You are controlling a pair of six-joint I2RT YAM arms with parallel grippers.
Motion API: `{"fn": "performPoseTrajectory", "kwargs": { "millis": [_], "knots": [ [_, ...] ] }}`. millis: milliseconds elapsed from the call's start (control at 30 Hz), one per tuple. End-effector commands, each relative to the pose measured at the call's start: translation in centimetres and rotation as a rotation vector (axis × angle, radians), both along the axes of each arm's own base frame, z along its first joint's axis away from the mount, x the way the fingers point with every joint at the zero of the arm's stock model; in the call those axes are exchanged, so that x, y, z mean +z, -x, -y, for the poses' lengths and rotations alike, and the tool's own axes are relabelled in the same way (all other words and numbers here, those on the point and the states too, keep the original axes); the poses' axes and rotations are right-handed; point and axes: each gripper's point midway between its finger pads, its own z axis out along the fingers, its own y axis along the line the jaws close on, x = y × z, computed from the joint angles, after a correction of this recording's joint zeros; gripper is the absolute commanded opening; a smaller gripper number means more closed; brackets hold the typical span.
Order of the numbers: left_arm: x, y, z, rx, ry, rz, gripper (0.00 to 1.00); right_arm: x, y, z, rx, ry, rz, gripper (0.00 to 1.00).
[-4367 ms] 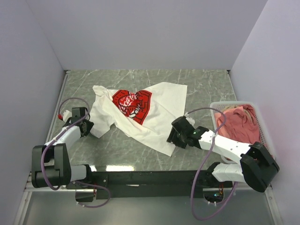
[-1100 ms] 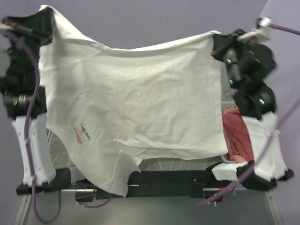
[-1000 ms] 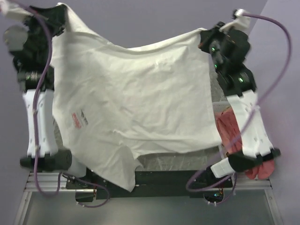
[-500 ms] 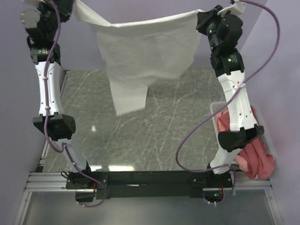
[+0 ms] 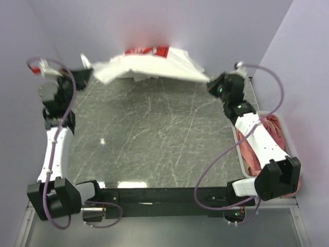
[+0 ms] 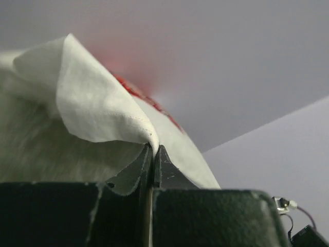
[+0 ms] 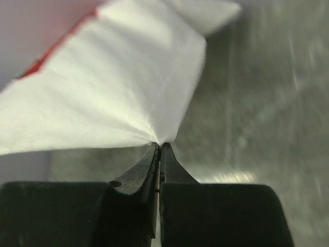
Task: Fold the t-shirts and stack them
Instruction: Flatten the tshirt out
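Note:
A white t-shirt (image 5: 149, 67) with a red print (image 5: 146, 51) hangs stretched between both grippers, well above the far end of the table and against the back wall. My left gripper (image 5: 88, 73) is shut on its left corner; in the left wrist view the cloth (image 6: 97, 113) is pinched at the fingertips (image 6: 153, 149). My right gripper (image 5: 211, 82) is shut on the right corner, and the right wrist view shows the fabric (image 7: 118, 98) fanning out from the closed tips (image 7: 160, 146). A salmon-pink t-shirt (image 5: 257, 149) lies in the basket at the right.
The white slatted basket (image 5: 240, 149) stands at the right table edge, partly behind the right arm. The grey marble table top (image 5: 154, 134) spreads between the arms. Purple walls close in the back and sides. A black rail (image 5: 164, 195) runs along the near edge.
Both arms have swung down and away from the camera, carrying the shirt from higher in the air to above the far end of the table. The red print now faces up.

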Motion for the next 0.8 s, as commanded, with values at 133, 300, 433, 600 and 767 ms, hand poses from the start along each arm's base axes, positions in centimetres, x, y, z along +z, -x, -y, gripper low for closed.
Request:
{"fn": "performPoseTrajectory", "kwargs": {
  "millis": [133, 300, 433, 600, 767],
  "knots": [
    [-18.6, 5.0, -1.0, 0.147, 0.113, -0.44, 0.01, -15.7, 6.5, 0.4, -0.002, -0.048, -0.365, 0.0],
    [-26.6, 9.0, -2.2, 0.255, 0.072, -0.688, 0.01, -21.4, 9.9, 0.7, 0.012, -0.027, -0.536, 0.0],
    [-30.3, 12.7, -3.2, 0.362, 0.091, -0.824, 0.01, -24.4, 13.2, 2.0, -0.029, -0.009, -0.629, 0.0],
    [-30.9, 14.5, -3.4, 0.4, 0.105, -0.851, 0.06, -25.6, 15.8, 2.4, -0.033, -0.019, -0.656, 0.0],
    [-30.9, 14.3, -3.1, 0.383, 0.108, -0.839, 0.04, -25.9, 16.8, 2.5, -0.038, -0.035, -0.65, 0.0]
  ]
}}
